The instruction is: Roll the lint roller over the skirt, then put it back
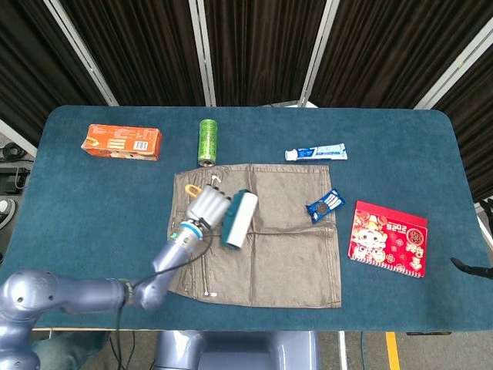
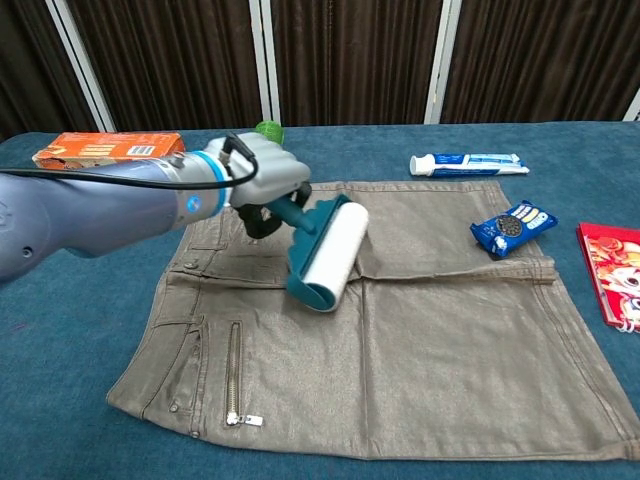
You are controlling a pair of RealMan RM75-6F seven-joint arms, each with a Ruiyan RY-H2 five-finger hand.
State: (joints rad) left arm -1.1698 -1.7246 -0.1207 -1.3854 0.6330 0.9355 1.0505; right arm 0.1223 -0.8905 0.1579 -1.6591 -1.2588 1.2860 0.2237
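Observation:
A grey-brown skirt lies flat on the blue table. My left hand grips the teal handle of the lint roller. The roller's white drum rests on the skirt's upper middle, left of the centre fold. My right hand shows only at the right edge of the head view.
On the table lie an orange box, a green can, a toothpaste tube and a red calendar. A blue cookie pack sits on the skirt's right edge.

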